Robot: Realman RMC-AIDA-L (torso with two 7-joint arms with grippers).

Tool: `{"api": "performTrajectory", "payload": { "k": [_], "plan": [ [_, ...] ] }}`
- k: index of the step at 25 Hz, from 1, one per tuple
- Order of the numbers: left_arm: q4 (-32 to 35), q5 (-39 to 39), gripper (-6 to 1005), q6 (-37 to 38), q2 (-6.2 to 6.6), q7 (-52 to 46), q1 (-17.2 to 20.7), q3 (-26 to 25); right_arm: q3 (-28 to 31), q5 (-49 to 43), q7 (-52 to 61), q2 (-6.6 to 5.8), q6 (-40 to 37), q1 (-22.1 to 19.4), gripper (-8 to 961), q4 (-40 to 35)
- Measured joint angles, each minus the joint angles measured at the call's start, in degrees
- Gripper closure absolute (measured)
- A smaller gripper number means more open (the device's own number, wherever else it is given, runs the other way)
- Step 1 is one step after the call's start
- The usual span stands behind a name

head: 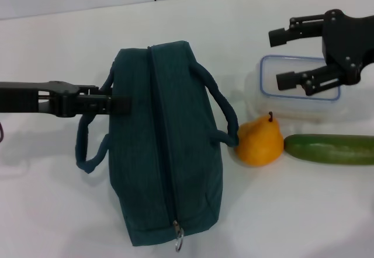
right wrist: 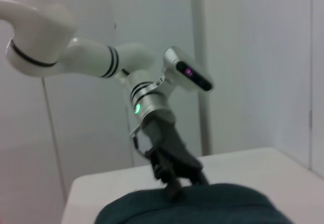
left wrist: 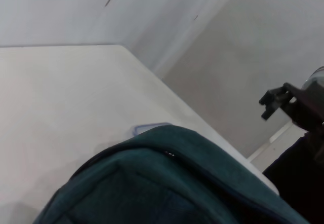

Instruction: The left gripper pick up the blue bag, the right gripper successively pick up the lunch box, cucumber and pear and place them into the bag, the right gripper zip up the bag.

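Observation:
The blue bag (head: 160, 147) stands upright on the white table, its top zipper running toward the ring pull (head: 179, 244) at the near end. My left gripper (head: 120, 104) reaches in from the left and sits at the bag's left handle (head: 82, 147); the right wrist view shows the left gripper (right wrist: 174, 186) at the bag's edge. My right gripper (head: 276, 59) hangs open above the lunch box (head: 269, 103), holding nothing. The pear (head: 260, 142) stands beside the bag's right handle. The cucumber (head: 330, 149) lies to the right of the pear.
The table (head: 52, 211) ends at a pale wall at the back. The left wrist view shows the bag (left wrist: 167, 183) close up, a corner of the lunch box (left wrist: 149, 128) past it, and the right gripper (left wrist: 283, 100) farther off.

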Motion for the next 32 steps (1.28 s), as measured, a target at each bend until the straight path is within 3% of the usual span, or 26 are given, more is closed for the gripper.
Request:
{"api": "performTrajectory", "payload": {
  "k": [4,8,14,16,22,24,28,32],
  "plan": [
    [-0.1,0.3,267,-1.3,-0.06,1.5,0.1,0.0,1.6,0.0,-0.1,1.19,1.9,-0.5,132,0.0],
    [0.6,-3.7,301,-2.2,-0.18,6.2,1.8,0.0,1.8,0.0,-0.2,1.55,2.7,-1.3,133,0.0],
    [3.1,-3.0,513,-4.3,0.07,7.2,2.1,0.0,2.0,0.0,-0.3,2.37,2.9,-2.3,133,0.2],
    [3.1,-0.9,718,-4.5,0.06,7.2,1.3,0.0,2.6,0.0,-0.4,3.00,3.4,-2.7,133,0.6],
    [5.1,1.7,909,-5.2,-0.13,9.4,0.2,0.0,3.5,0.0,-0.8,5.73,7.7,-6.2,134,0.8],
    [5.8,1.4,910,-5.6,-0.15,10.0,0.2,0.0,3.5,-0.1,-1.9,6.21,8.0,-7.6,134,0.9],
    [6.1,0.1,911,-5.7,-0.09,12.2,0.7,-0.1,3.3,-0.6,-2.7,5.67,5.5,-9.9,134,1.0],
    [6.9,-0.8,912,-5.8,-0.09,16.2,1.1,-0.1,3.9,-0.8,-1.5,2.39,0.0,-11.2,135,2.7]
  ]
}}
